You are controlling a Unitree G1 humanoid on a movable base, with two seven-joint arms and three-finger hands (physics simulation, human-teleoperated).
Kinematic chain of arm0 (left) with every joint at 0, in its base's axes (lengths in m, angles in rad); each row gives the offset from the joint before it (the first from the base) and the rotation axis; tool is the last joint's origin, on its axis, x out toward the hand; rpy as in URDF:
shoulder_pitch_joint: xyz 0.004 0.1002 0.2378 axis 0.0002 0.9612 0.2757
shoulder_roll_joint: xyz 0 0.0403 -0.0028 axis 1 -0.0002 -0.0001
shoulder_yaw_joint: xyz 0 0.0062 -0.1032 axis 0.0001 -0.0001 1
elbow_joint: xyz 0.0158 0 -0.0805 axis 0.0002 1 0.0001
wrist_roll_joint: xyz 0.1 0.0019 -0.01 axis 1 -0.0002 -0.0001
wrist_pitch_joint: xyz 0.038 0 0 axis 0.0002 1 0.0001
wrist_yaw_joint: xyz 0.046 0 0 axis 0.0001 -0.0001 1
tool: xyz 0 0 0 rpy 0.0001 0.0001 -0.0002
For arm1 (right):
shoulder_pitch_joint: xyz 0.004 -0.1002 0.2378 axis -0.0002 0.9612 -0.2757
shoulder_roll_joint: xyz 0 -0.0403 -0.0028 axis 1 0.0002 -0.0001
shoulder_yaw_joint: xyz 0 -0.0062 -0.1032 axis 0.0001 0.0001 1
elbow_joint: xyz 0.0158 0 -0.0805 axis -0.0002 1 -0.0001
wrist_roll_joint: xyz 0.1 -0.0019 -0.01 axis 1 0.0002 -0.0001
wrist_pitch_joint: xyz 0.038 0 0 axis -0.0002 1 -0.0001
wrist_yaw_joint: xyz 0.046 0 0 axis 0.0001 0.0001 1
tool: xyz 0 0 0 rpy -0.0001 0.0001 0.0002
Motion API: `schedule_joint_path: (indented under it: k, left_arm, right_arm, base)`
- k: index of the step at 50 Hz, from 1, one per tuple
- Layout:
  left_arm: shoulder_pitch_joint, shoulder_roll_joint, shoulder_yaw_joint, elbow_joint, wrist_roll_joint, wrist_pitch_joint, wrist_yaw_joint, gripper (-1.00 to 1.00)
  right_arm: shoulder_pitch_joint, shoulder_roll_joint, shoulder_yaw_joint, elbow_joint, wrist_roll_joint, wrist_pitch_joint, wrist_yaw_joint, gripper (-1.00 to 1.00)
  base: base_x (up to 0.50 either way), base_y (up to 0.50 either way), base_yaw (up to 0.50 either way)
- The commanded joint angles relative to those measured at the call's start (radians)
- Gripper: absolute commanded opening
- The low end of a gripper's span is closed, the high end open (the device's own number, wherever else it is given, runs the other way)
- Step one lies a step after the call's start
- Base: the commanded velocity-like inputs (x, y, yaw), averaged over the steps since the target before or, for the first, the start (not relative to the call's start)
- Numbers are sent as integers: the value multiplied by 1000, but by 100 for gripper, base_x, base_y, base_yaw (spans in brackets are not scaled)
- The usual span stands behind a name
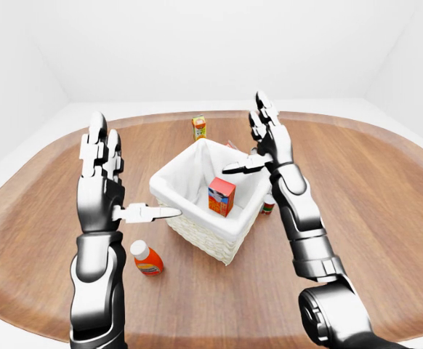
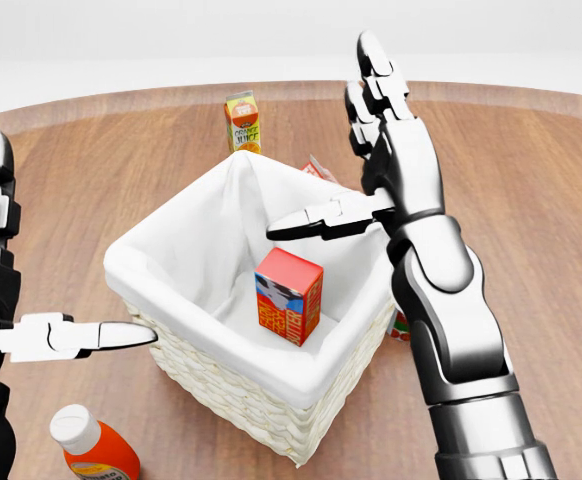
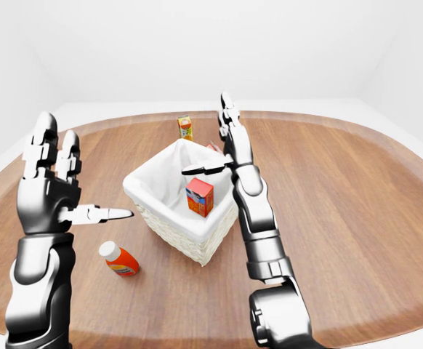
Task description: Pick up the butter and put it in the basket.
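**Both hands raised and released beside the basket; red carton lying inside it**

The right arm is filling the lower right of the head view, and its right hand [image 2: 391, 160] is standing upright over the right rim of the basket [image 2: 221, 375], fingers [image 2: 376, 60] extended and thumb pointing left across the opening; it is grasping nothing. The left hand [image 1: 101, 182] is standing upright just left of the basket, fingers spread and released, thumb pointing toward the basket wall. The white-lined wicker basket is resting near the middle of the wooden surface [image 1: 371, 203]. The butter [image 2: 289, 296], a red carton, is standing slightly tilted on the basket's lining, apart from both hands. An orange bottle [image 1: 146, 259] with a white cap is lying on the surface below and left of the basket. A juice carton [image 2: 241, 121] is standing upright beyond the basket, toward the top of the head view. A small item [image 1: 268, 206] is showing partly at the basket's right side; what it is cannot be told.
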Motion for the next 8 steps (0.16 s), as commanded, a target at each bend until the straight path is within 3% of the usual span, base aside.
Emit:
schedule_joint_path:
  k: [1,8]
  left_arm:
    - [-20,7,3,-8,0,0,-3,100]
    - [-31,13,9,-12,-5,0,-4,100]
  right_arm:
    - [254,16,16,-381,50,58,-8,100]
    - [396,33,18,-478,67,54,-9,100]
  base:
    - [-1,0,0]
    - [0,0,0]
